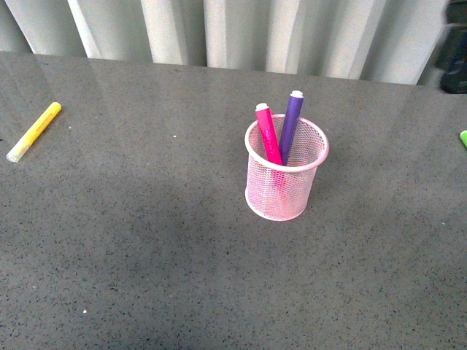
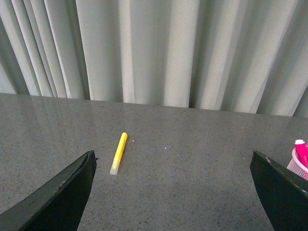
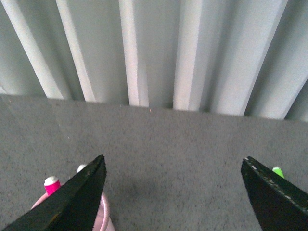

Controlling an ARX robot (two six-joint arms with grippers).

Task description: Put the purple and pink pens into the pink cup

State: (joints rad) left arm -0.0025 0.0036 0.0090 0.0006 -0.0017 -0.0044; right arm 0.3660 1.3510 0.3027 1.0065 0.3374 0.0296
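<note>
A: Fig. legend, front view. Pink cup point(image 1: 286, 175) stands upright near mid-table point(image 1: 146, 240), w/ pink pen point(image 1: 268, 133) and purple pen point(image 1: 291, 120) both inside. They lean on the rim, tips sticking out, since the cup is shorter than the pens.

B: Grippers?

A: Only part of the right one shows in the front view, at the top right corner. Left gripper point(image 2: 173, 192) per its wrist cam: fingers spread wide, nothing between them, only bare table. Right gripper point(image 3: 173, 192): same, fingers apart and empty, w/ the cup's rim point(image 3: 103, 211) just beside one finger. Probably both are held clear because nothing is left to carry.

B: Count?

A: Cups: 1. Pens in cup: 2, 1 pink + 1 purple. Stray markers: 2. Yellow marker point(image 1: 33, 131) lies flat far left, well apart from the cup, also seen by the left wrist cam point(image 2: 119, 153). Green marker point(image 1: 463, 138) is only a sliver at the right edge; its tip also shows by the right wrist cam point(image 3: 278, 171).

B: Task status?

A: Judged complete: both wanted pens are in, the 2 others rightly left out.
</note>
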